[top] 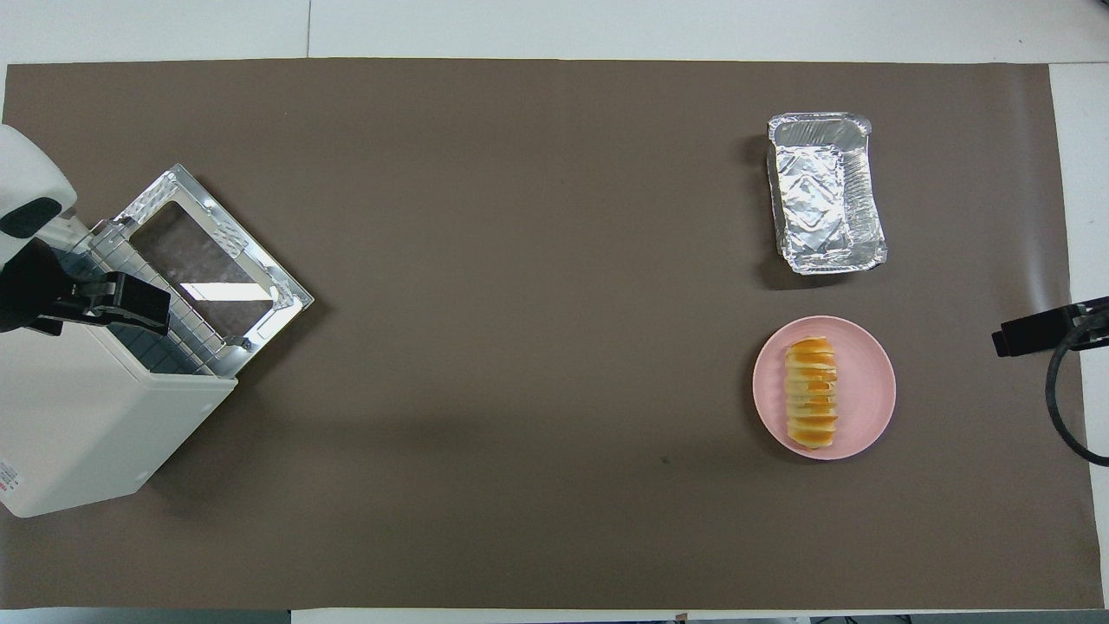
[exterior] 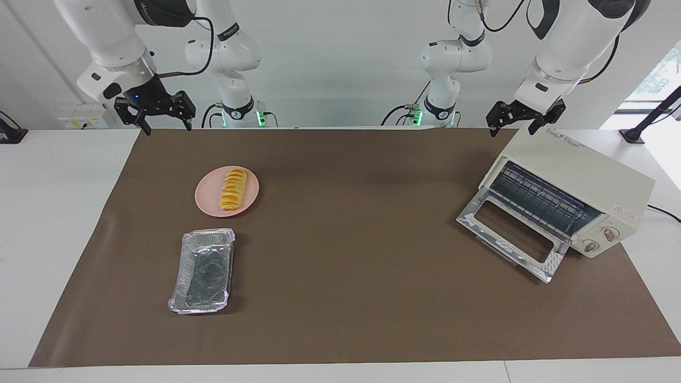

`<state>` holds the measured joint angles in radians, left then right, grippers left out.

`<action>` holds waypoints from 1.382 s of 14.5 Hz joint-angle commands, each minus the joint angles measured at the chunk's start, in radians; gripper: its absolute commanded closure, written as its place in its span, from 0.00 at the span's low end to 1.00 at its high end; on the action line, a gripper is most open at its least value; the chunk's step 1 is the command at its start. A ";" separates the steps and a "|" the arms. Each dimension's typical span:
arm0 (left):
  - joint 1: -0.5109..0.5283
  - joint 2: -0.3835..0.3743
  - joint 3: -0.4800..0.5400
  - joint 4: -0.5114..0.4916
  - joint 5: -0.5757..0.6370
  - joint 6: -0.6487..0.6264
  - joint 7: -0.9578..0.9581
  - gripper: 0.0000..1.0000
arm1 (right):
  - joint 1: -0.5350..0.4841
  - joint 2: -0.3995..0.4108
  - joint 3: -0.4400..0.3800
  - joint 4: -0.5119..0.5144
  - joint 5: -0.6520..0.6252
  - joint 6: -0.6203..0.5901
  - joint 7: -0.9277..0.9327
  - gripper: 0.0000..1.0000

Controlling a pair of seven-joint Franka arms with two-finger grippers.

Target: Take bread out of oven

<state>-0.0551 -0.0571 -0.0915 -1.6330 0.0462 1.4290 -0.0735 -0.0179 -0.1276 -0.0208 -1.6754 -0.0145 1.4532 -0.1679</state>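
Observation:
The bread [exterior: 233, 189] [top: 813, 393], a ridged golden loaf, lies on a round pink plate [exterior: 205, 201] [top: 871, 381] toward the right arm's end of the table. The cream oven [exterior: 580, 170] [top: 78, 425] stands at the left arm's end with its glass door [exterior: 511, 236] [top: 208, 260] dropped open and its wire rack bare. My right gripper [exterior: 166, 126] [top: 1009, 340] hangs open and empty, high over the brown mat's edge, apart from the plate. My left gripper [exterior: 512, 131] [top: 152, 308] waits open and empty above the oven's top.
A silver foil tray [exterior: 204, 270] [top: 825, 192] sits farther from the robots than the plate, with nothing in it. The brown mat [exterior: 351, 223] covers the table between the plate and the oven. The oven's power cable runs off the left arm's end.

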 commanded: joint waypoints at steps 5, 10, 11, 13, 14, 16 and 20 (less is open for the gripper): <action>0.015 -0.035 -0.004 -0.039 -0.019 0.008 0.004 0.00 | -0.040 0.039 0.015 0.033 0.008 0.049 -0.016 0.00; 0.015 -0.035 -0.004 -0.039 -0.019 0.008 0.004 0.00 | -0.050 0.039 0.016 0.031 0.014 0.047 -0.015 0.00; 0.014 -0.035 -0.004 -0.039 -0.019 0.008 0.004 0.00 | -0.050 0.039 0.016 0.031 0.014 0.047 -0.015 0.00; 0.015 -0.035 -0.004 -0.039 -0.019 0.008 0.004 0.00 | -0.050 0.039 0.016 0.031 0.014 0.049 -0.016 0.00; 0.015 -0.035 -0.004 -0.038 -0.019 0.008 0.004 0.00 | -0.050 0.039 0.016 0.031 0.014 0.049 -0.015 0.00; 0.015 -0.035 -0.004 -0.038 -0.019 0.008 0.004 0.00 | -0.050 0.039 0.016 0.031 0.014 0.049 -0.016 0.00; 0.015 -0.035 -0.004 -0.039 -0.019 0.008 0.004 0.00 | -0.050 0.039 0.016 0.029 0.014 0.047 -0.018 0.00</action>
<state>-0.0550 -0.0571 -0.0915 -1.6330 0.0462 1.4290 -0.0735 -0.0479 -0.0962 -0.0161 -1.6577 -0.0140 1.5026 -0.1679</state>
